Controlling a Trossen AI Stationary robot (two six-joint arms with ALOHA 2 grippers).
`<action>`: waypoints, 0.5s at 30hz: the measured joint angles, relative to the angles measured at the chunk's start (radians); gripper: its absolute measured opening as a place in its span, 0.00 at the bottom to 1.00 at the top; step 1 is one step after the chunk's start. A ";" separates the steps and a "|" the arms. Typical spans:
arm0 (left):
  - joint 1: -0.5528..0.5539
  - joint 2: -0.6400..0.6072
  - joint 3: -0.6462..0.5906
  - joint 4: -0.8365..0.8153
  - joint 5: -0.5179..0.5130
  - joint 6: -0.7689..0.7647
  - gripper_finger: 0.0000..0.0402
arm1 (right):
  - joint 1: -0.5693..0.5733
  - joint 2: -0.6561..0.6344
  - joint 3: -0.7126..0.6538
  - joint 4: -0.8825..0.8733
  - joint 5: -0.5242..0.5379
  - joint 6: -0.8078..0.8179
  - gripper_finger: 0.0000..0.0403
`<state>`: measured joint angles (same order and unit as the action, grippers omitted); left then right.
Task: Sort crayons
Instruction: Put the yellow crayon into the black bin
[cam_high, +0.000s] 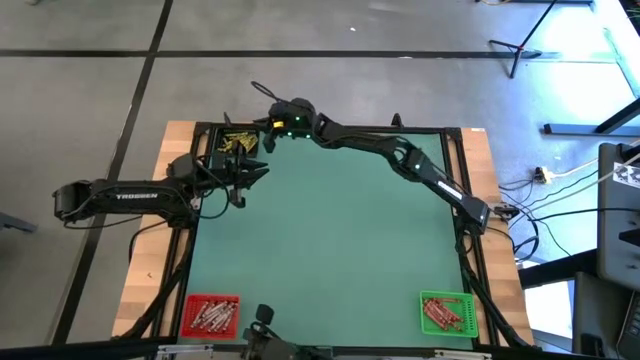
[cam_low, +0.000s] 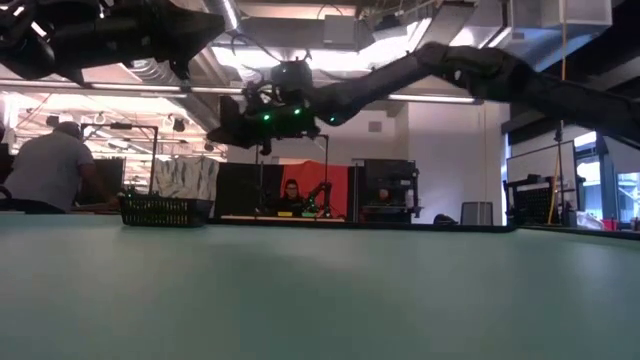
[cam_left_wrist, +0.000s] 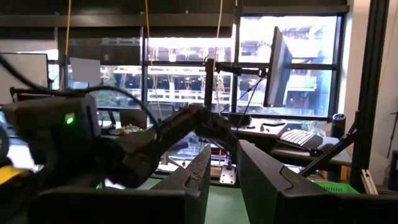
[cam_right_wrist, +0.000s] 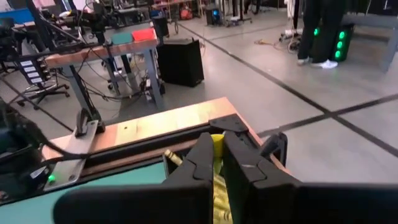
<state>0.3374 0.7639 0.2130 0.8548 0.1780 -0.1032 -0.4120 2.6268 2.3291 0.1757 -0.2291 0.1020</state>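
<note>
Green mat (cam_high: 330, 240) covers the table. Right gripper (cam_high: 268, 125), fingers together on a yellow crayon (cam_right_wrist: 217, 144), hangs just beside the black bin (cam_high: 237, 143) of yellow crayons. Left gripper (cam_high: 258, 170), fingers slightly apart and empty, sits near that bin. Red bin (cam_high: 210, 315) and green bin (cam_high: 445, 312) hold crayons, well apart from both.

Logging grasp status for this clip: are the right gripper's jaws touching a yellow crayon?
Touching. In the right wrist view the right gripper has its jaws closed on a yellow crayon, which shows between and below them.
</note>
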 joint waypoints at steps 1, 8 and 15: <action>0.000 0.000 0.000 0.000 0.000 0.000 0.16 | 0.000 0.020 0.025 0.001 0.000 -0.001 0.03; 0.000 0.000 0.000 0.000 0.000 0.000 0.16 | 0.000 0.043 -0.002 0.116 0.051 -0.004 0.03; 0.000 0.000 0.000 -0.006 -0.003 0.000 0.16 | 0.012 0.044 -0.002 0.118 0.026 -0.032 0.03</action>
<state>0.3370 0.7639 0.2131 0.8484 0.1750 -0.1028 -0.4003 2.6713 2.3268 0.2934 -0.2031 0.0700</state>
